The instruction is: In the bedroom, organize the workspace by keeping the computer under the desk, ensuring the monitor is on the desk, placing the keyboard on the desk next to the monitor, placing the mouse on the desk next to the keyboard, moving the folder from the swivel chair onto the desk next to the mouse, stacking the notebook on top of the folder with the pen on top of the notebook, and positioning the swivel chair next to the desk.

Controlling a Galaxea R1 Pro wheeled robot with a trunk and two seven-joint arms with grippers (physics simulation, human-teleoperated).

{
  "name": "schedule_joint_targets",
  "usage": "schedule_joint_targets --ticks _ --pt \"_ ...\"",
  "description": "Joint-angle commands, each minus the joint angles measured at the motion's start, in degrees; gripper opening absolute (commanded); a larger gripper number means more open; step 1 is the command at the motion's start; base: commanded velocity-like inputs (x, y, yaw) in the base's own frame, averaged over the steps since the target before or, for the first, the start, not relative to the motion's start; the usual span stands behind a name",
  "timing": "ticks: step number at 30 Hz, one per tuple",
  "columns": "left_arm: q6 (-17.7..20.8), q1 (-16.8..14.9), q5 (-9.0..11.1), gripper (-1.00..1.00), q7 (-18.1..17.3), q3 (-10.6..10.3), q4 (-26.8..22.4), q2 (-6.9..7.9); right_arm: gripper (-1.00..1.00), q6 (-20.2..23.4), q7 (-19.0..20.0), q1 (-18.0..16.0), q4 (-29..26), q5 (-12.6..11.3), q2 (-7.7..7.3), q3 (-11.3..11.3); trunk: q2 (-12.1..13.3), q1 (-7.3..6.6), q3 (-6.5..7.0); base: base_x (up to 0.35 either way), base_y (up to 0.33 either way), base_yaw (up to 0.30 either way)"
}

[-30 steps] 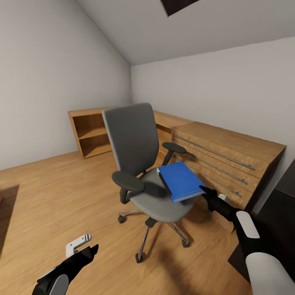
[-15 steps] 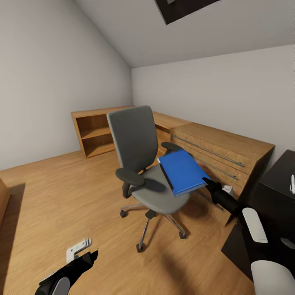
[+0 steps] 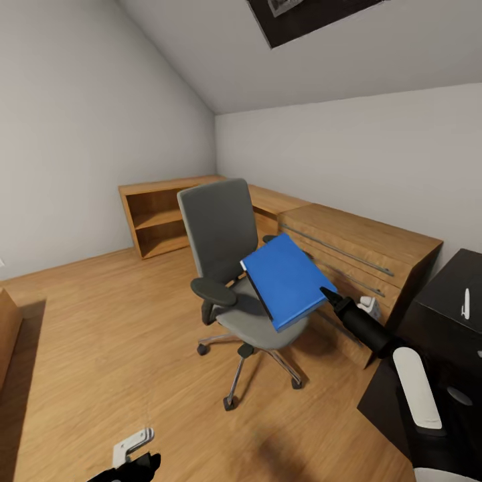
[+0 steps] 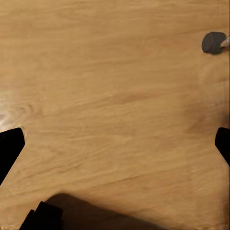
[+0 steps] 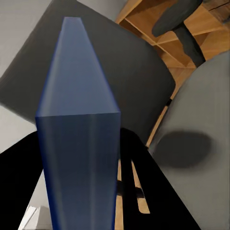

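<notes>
Oak flooring [image 3: 100,335] and grey walls are framing the head view, where the right claw [image 3: 326,295] is gripping the folder [image 3: 286,281] by one corner, tilted above the chair [image 3: 231,268], likely bound for the black counter [image 3: 448,301] holding the pen [image 3: 466,302]. Left wrist: the left claw [image 4: 115,143] is hanging open over bare floor. Right wrist: the folder's edge is sitting clamped. No writing is showing.

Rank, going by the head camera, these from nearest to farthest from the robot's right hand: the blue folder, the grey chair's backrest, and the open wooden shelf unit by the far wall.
1. The bright blue rectangular folder, clamped in the right gripper, lifted above the seat.
2. The grey backrest of the swivel chair, just behind the folder.
3. The open oak shelf unit, against the far wall behind the chair.
</notes>
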Motion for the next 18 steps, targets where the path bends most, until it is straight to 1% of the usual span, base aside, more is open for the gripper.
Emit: schedule_joint_targets --ticks 1,2,3,4,5,6,7,8,10,11,12,14,18 --pt "-0.66 -0.03 0.39 1.0 0.47 -0.37 1.71 0.06 -1.0 0.35 0.52 0.24 -0.29 0.3 0.1 -0.07 0.39 -0.24 0.13 -0.002 0.0 0.0" --pt "-2.94 -0.03 -0.22 1.0 0.37 -0.87 5.15 0.1 -1.0 0.38 1.34 0.77 -0.73 0.51 0.22 -0.03 0.79 -0.45 0.31 -0.001 0.0 0.0" --pt "-4.41 -0.03 -0.64 1.0 0.34 -1.07 6.71 0.11 -1.0 0.4 1.87 1.04 -0.93 0.58 0.28 -0.01 1.19 -0.67 0.49 -0.001 0.0 0.0" --pt "-7.76 -0.03 -1.67 1.0 0.26 -1.39 9.55 0.13 -1.0 0.41 3.22 1.57 -1.26 0.69 0.33 0.0 1.59 -0.89 0.67 0.0 0.0 0.0" --pt "-9.46 -0.03 -2.26 1.0 0.23 -1.53 10.88 0.12 -1.0 0.42 4.0 1.84 -1.42 0.75 0.35 -0.01 2.0 -1.11 0.85 0.0 0.0 0.0" --pt "-12.48 -0.03 -3.53 1.0 0.19 -1.79 13.51 0.08 -1.0 0.43 5.65 2.29 -1.63 0.83 0.38 -0.02 2.4 -1.33 1.03 0.0 0.0 0.0" --pt "-13.72 -0.03 -4.17 1.0 0.17 -1.94 14.78 0.06 -1.0 0.45 6.47 2.44 -1.7 0.86 0.39 -0.02 2.8 -1.55 1.21 0.0 0.0 0.0" --pt "-15.57 -0.03 -5.35 1.0 0.15 -2.33 17.18 0.02 -1.0 0.45 8.04 2.7 -1.8 0.9 0.37 -0.02 3.2 -1.77 1.39 0.0 0.0 0.0" --pt "-17.34 -0.03 -6.61 1.0 0.09 -2.94 20.26 -0.15 -1.0 0.45 10.32 3.02 -1.82 0.93 0.36 -0.03 4.0 -2.21 1.75 0.0 0.0 0.0" --pt "-17.74 -0.03 -6.9 1.0 0.08 -3.16 21.14 -0.3 -1.0 0.45 11.1 3.1 -1.8 0.94 0.37 -0.03 4.4 -2.43 1.93 0.0 0.0 0.0" --pt "-18.89 -0.03 -7.47 1.0 0.05 -3.82 23.13 -0.97 -1.0 0.45 13.42 3.26 -1.67 0.92 0.37 -0.03 4.8 -2.65 2.11 0.0 0.0 0.0" --pt "-20.28 -0.03 -7.78 1.0 0.04 -4.2 24.35 -1.49 -1.0 0.45 15.32 3.35 -1.4 0.95 0.37 -0.03 5.61 -3.09 2.47 0.0 0.0 0.0" --pt "-22.24 -0.03 -7.96 1.0 0.03 -4.5 25.9 -1.77 -1.0 0.5 16.89 3.43 -0.74 0.91 0.35 -0.03 7.21 -3.97 3.18 0.0 0.0 0.0"
